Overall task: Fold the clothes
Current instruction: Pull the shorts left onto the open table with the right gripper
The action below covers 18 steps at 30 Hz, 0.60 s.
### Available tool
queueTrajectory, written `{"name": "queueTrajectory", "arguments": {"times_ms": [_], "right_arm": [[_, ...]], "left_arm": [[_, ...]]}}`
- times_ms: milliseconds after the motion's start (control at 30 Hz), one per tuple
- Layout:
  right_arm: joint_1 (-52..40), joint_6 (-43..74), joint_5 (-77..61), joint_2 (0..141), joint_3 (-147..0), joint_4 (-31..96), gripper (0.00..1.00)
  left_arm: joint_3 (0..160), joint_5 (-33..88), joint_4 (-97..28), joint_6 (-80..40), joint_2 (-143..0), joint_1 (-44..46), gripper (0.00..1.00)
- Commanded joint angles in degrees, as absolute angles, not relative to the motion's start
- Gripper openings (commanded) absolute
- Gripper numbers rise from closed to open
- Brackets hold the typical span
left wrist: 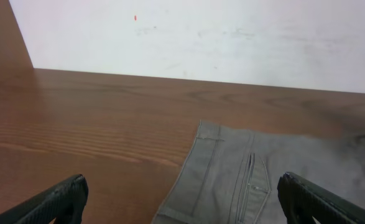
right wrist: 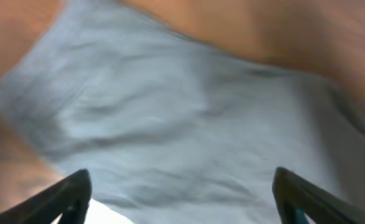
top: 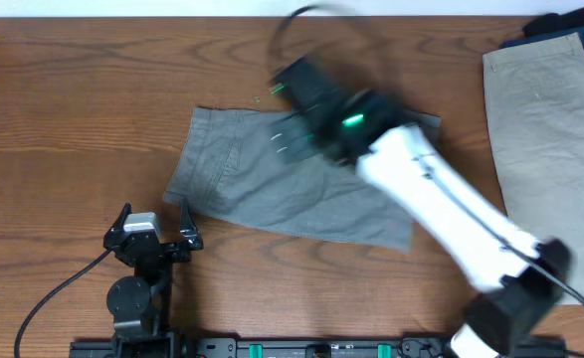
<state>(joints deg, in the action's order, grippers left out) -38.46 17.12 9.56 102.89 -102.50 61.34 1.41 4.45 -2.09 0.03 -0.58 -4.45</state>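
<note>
The mid grey shorts [top: 242,174] lie flat in the middle of the table, waistband to the left. The left wrist view shows their waistband corner and stitched pocket [left wrist: 250,177]. My left gripper [top: 154,227] is open and empty, just off the shorts' near left corner; its fingers frame that corner in the left wrist view [left wrist: 182,202]. My right gripper [top: 290,117] is open and hovers over the shorts' far middle, blurred by motion. The right wrist view [right wrist: 182,196] shows grey cloth [right wrist: 188,124] under the open fingers.
Pale beige shorts [top: 550,129] lie at the right edge with dark navy shorts [top: 560,25] behind them at the far right corner. A white wall [left wrist: 201,37] stands past the table's far edge. The arm bases sit at the near edge.
</note>
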Motion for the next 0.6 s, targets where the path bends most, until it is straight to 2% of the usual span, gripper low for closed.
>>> {"name": "queueTrajectory", "arguments": {"times_ms": [0,200,367,567], "right_arm": [[-31.31,18.63,12.47,101.67,-103.07,67.68,0.99],[-20.62,20.21,12.25,103.35,-98.94,78.59,0.99],[-13.98,25.56,11.53,103.53,-88.23,74.28,0.99],[-8.99,25.67,1.06,103.53,-77.03,65.41,0.99]], "left_arm": [[0.23,4.89,-3.57,0.40,-0.23,-4.60,0.98],[0.23,4.89,-3.57,0.40,-0.23,-4.60,0.98],[0.23,4.89,-3.57,0.40,-0.23,-4.60,0.98],[0.23,4.89,-3.57,0.40,-0.23,-4.60,0.98]]}}
